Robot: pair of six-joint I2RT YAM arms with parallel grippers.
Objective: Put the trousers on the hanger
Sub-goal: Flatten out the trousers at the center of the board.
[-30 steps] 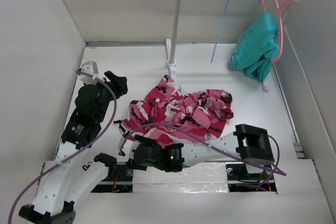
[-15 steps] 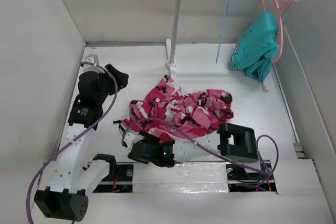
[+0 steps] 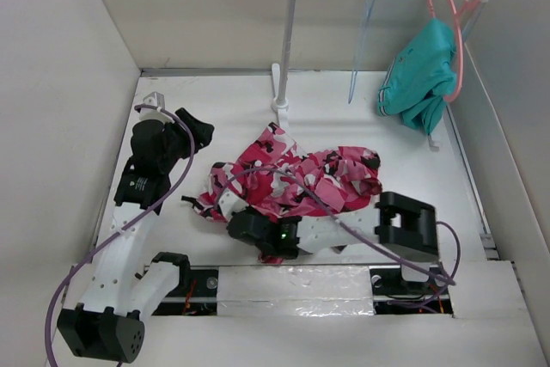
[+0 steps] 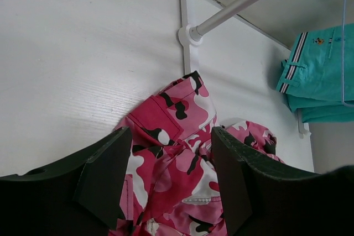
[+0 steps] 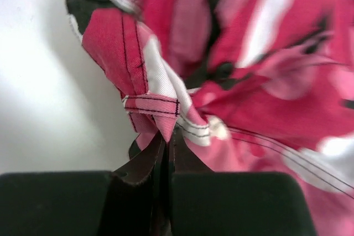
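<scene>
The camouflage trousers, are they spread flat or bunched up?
Bunched up. The trousers lie in a crumpled heap on the table, folds overlapping, one edge pinched in the right gripper.

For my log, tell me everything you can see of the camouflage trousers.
The trousers are soft woven cloth in hot-pink, white and black camouflage, with stitched seams. They lie crumpled in a heap on the white table. The right gripper is shut on a seamed edge at their near left.
</scene>
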